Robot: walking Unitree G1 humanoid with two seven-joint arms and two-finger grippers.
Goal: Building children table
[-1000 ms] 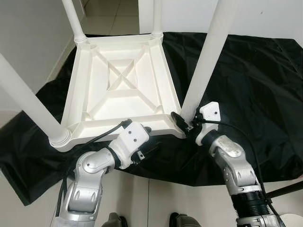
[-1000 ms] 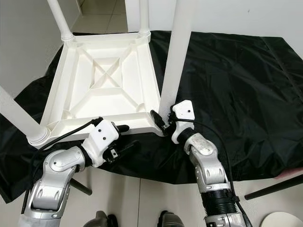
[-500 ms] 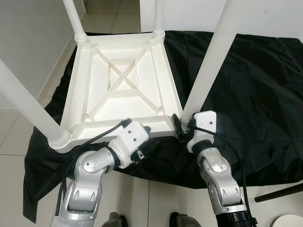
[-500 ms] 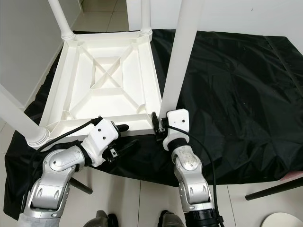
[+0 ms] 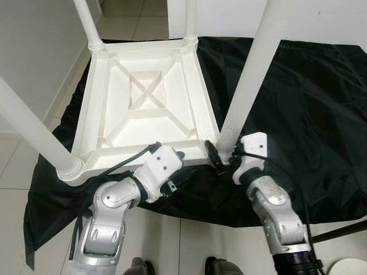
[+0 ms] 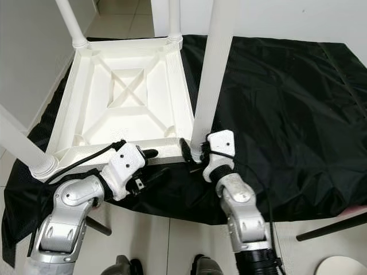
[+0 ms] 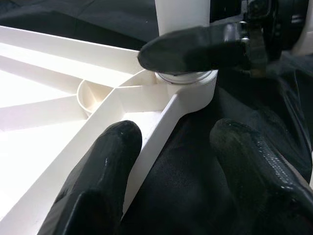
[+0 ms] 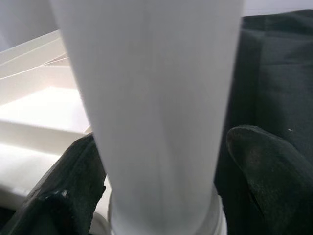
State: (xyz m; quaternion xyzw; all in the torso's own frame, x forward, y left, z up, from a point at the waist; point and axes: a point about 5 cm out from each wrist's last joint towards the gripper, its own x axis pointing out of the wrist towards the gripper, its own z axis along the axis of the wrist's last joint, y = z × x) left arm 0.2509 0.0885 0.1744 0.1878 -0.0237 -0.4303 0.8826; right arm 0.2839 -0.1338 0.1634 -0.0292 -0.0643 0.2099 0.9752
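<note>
A white plastic children's table (image 5: 143,114) lies upside down on a black cloth (image 5: 298,103), with its legs pointing up. My right gripper (image 5: 221,154) is open around the base of the near right leg (image 5: 246,86), where it meets the corner socket. In the right wrist view the fingers (image 8: 264,166) stand on both sides of that leg (image 8: 156,98). My left gripper (image 5: 182,167) is open at the table's near rim. One finger (image 7: 112,161) rests on the rim's inner side and the other lies outside, over the cloth.
The cloth covers a work table on pale floor tiles (image 5: 34,160), and a white wall (image 5: 34,46) runs along the left. A dark leg of the work table and a round white object (image 6: 344,266) on the floor show at the lower right. My feet (image 5: 218,268) stand by the cloth's near edge.
My right wrist has turned about the near right leg, first swinging left and then back right, with the gripper staying at the leg's base. The left gripper holds its place.
</note>
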